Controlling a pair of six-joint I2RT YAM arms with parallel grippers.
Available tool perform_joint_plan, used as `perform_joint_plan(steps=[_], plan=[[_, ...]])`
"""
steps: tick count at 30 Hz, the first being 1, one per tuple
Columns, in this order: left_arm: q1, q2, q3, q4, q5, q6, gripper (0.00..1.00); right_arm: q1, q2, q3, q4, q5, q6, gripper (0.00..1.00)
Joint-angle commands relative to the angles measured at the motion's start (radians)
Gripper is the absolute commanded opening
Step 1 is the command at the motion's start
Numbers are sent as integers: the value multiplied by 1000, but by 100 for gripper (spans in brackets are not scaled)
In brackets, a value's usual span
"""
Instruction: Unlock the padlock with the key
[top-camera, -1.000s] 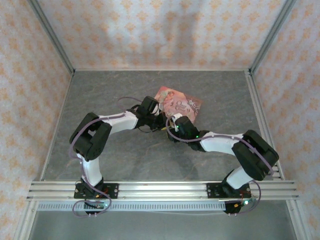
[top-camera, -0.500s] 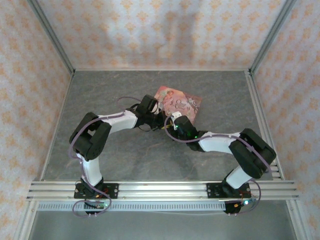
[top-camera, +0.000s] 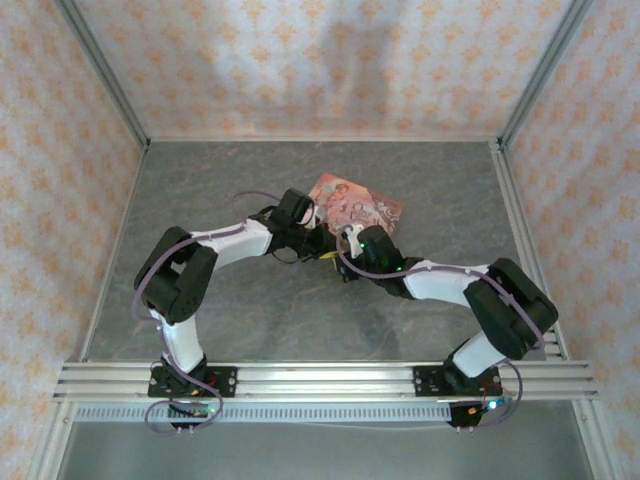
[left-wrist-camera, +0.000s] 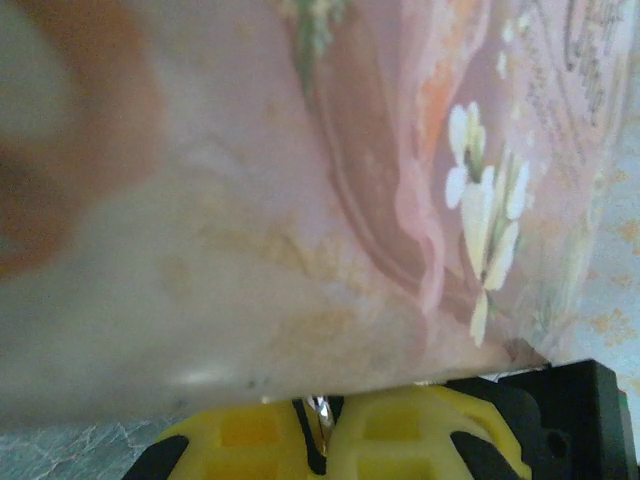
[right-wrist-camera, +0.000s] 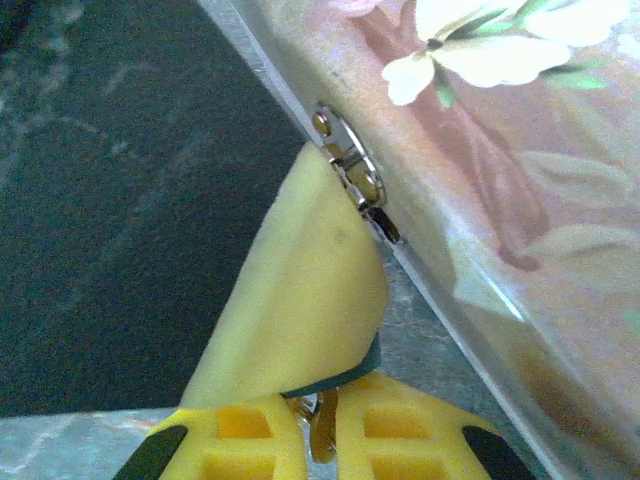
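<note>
Yellow right gripper (right-wrist-camera: 320, 446): jaws pinched on a small metal piece, probably the key (right-wrist-camera: 321, 428); its shaft is hidden.
Left gripper (left-wrist-camera: 320, 428): clamped on a silver fleck (left-wrist-camera: 318, 406) I cannot identify.
Padlock (right-wrist-camera: 352, 178): against the box's edge, long axis along that edge, running up-left in the right wrist view.
Box (right-wrist-camera: 520, 150): pink, just behind.
Progress: key held, apparently not inserted; inserting and turning remain.

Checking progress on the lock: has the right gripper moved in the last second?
Yes. The right gripper has edged away from the near rail, toward the pink box.
</note>
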Motion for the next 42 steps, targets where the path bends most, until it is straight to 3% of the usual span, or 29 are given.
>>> perform_joint_plan(steps=[1, 9, 16, 18, 20, 21, 24, 28, 33, 38, 42], plan=[[3, -48, -27, -11, 8, 26, 0, -44, 1, -4, 107, -178, 138, 0], [1, -68, -33, -71, -55, 122, 0, -104, 82, -38, 306, -373, 309, 0], [3, -84, -100, -45, -101, 152, 0, -120, 132, -24, 345, -401, 354, 0], [3, -96, -103, -50, -128, 150, 16, -117, 136, -7, 296, -395, 322, 0], [3, -116, -102, -67, -159, 156, 28, -105, 108, 10, 170, -328, 250, 0], [4, -125, -103, -74, -175, 159, 32, -104, 100, 9, 151, -314, 236, 6], [7, -148, -108, -75, -199, 164, 33, -104, 84, 12, 97, -288, 209, 20], [12, -152, -106, -96, -226, 172, 32, -106, 87, 18, 48, -266, 193, 30], [20, -186, -138, -89, -248, 170, 33, -100, 18, -18, -12, -197, 161, 32], [30, -259, -183, -93, -311, 169, 32, 12, -84, 12, -170, 46, 70, 33], [48, -332, -228, -105, -375, 162, 34, 126, -88, 44, -194, 253, 63, 37]])
